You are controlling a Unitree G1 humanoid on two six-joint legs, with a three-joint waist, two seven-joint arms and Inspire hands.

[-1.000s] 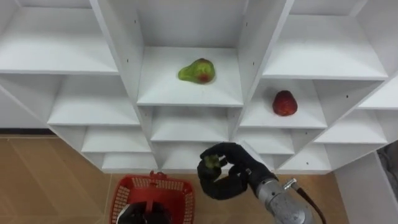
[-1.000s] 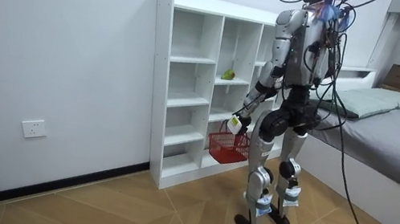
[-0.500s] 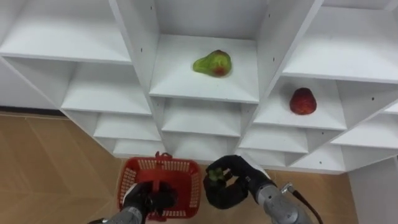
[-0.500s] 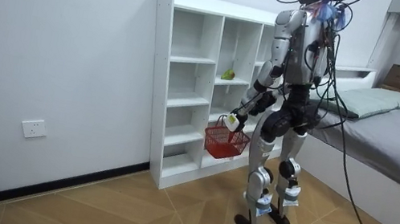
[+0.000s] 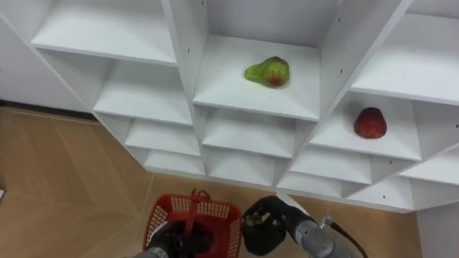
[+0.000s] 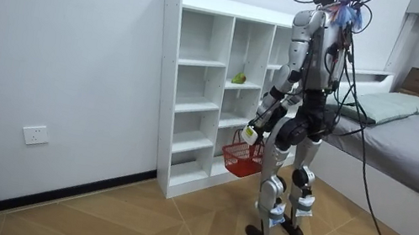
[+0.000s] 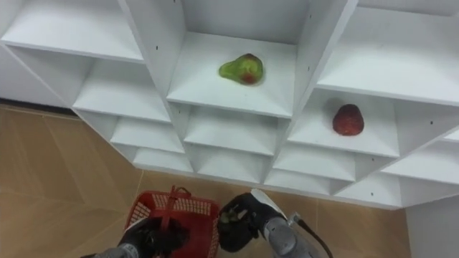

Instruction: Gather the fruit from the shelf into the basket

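Left hand point(image 5: 174, 241) lowest in eye view, fingers wrapped round handle of red basket point(image 5: 219, 210); mouth kept upward, likely to receive fruit. Right hand point(image 5: 271, 228) just beside basket rim, curled round small green fruit point(image 5: 252, 221), probably poised for drop-in. Beyond, white closet point(image 5: 188, 64): green-red fruit point(image 5: 267, 72) on middle shelf, red fruit point(image 5: 370, 122) on lower shelf to right, both uncollected.

Silver-grey shells cover the chest, arms and legs, with a black waist and dark joints between them (like armour over a dark suit). The left robot hand point(image 7: 152, 236) and right robot hand point(image 5: 264, 231) are black, on silver wrist cuffs. Dark cables bunch above the head.
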